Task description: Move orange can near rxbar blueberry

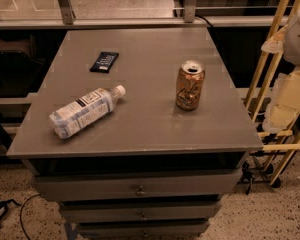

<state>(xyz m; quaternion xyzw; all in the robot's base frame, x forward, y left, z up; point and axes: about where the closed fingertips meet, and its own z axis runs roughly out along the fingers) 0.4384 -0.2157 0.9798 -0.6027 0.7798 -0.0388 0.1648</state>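
Note:
The orange can [190, 85] stands upright on the right half of the grey table top [145, 119], its silver top and pull tab showing. The rxbar blueberry [104, 61], a flat dark bar with white lettering, lies at the back left of the table, well apart from the can. My gripper is partly in view. Only pale rounded parts [296, 39] show at the right edge, beyond the table.
A clear plastic water bottle [86, 111] lies on its side at the front left, cap pointing toward the centre. The table has drawers [140, 189] below its front edge. A pale wooden rack [275, 74] stands close to the table's right side. A rail runs behind the table.

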